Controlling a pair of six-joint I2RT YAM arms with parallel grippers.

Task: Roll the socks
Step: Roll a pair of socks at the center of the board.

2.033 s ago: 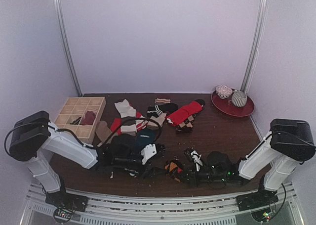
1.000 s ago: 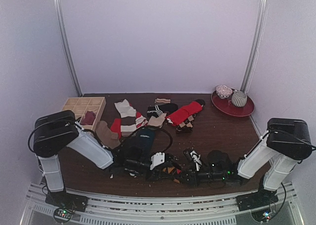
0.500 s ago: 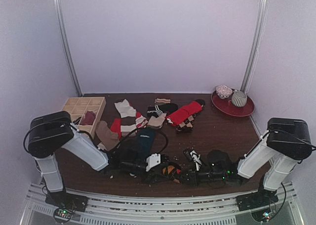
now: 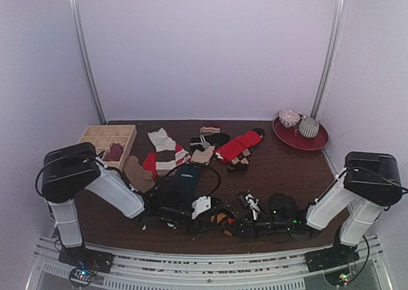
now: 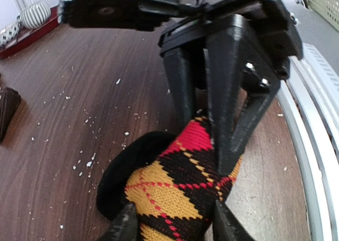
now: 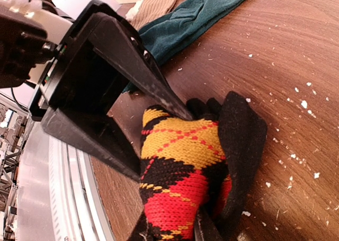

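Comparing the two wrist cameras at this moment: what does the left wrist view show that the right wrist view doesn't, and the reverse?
Only left wrist: a red tray with a striped pot on it. Only right wrist: a teal sock and a tan sock beyond the left gripper. Both: the argyle sock on the speckled brown table, the right gripper clamped on it and the left gripper straddling it.

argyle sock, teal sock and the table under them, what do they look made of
argyle sock: knitted yarn, matte. The stitch rows show in the red and yellow diamonds; the fibre can't be told.
teal sock: a finer, smoother soft fabric, matte, lying limp and creased.
table: dark brown wood or a wood-look laminate, with a slight sheen and streaky grain lines.
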